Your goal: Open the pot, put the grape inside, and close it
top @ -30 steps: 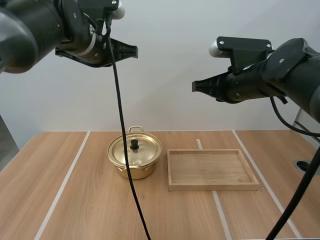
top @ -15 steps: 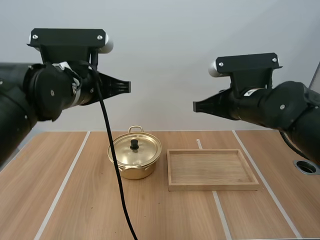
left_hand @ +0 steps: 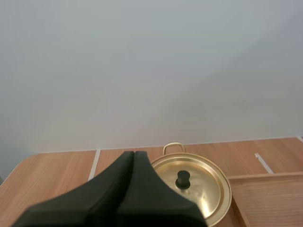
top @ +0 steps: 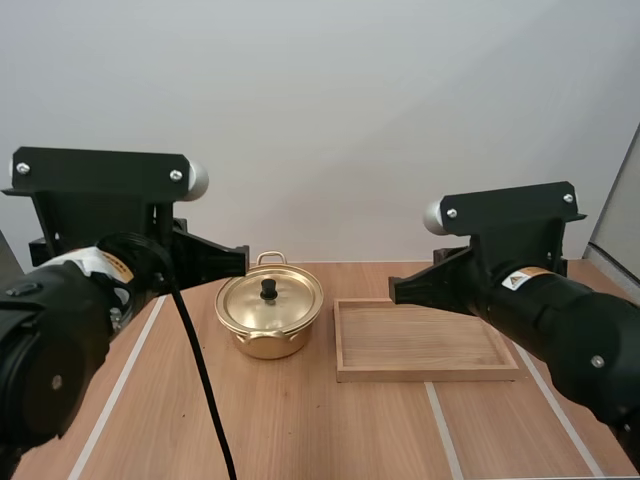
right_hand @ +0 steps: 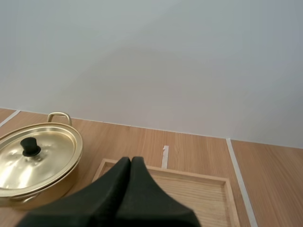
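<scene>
two grippers, both closed on nothing, are held up off the table (top: 300,420) as you draw back after the last step of the job: closing the pot. your left gripper (left_hand: 134,157) has its fingers pressed together in one dark wedge, pointed toward the gold pot (top: 270,322). your right gripper (right_hand: 131,161) is likewise pressed closed and empty, aimed over the wooden tray (top: 420,338), whose floor is bare wood. the pot stands upright on the table on your left side of the tray, near it but not touching. its lid (top: 285,302) sits flat, with the black knob (top: 268,288) at its centre. the task looks done, since the lid is on, no grape is left outside and neither arm touches anything. the next move, by this reading, calls for you to go on drawing both arms back to rest, closed and empty.
</scene>
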`<state>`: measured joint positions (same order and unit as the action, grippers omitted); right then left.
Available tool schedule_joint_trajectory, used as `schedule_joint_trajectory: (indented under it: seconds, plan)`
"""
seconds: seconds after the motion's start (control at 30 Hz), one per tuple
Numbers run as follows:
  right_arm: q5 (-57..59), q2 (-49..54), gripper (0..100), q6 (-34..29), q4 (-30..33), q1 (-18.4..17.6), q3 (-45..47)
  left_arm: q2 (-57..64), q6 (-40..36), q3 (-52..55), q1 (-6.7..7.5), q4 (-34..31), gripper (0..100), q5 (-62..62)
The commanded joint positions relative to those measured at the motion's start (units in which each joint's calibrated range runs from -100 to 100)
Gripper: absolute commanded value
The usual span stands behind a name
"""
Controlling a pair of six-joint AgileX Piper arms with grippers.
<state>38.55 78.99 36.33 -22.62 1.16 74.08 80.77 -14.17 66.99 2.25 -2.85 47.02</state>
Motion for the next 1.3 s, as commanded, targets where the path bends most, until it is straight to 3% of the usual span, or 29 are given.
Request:
schedule_joint_trajectory:
  seconds: [0.0, 0.3, 0.47, 0.9, 1.27]
  plan:
    - [6.56, 3.91, 0, -0.14, -0.12, -0.07, 0.85, 2.97, -0.63, 2.69, -0.02, -1.10, 0, 0.25]
    - [8.30, 14.81, 0, 0.95, 0.65, -0.07, 4.00, 10.32, -0.63, 8.75, -0.02, -1.94, 0, -2.86]
    - [-1.93, 20.60, 0, 5.93, -2.18, -0.07, 7.19, 10.88, 1.13, 15.54, -0.02, -2.54, 0, -7.07]
    - [-5.50, 21.01, 0, 7.27, -1.26, -0.07, 20.99, 10.88, 3.17, 30.48, -0.74, -2.54, 0, -26.51]
    - [-6.96, 21.01, 0, 5.09, -4.10, -0.07, 25.92, 10.88, 2.37, 33.01, -0.81, -2.54, 0, -23.54]
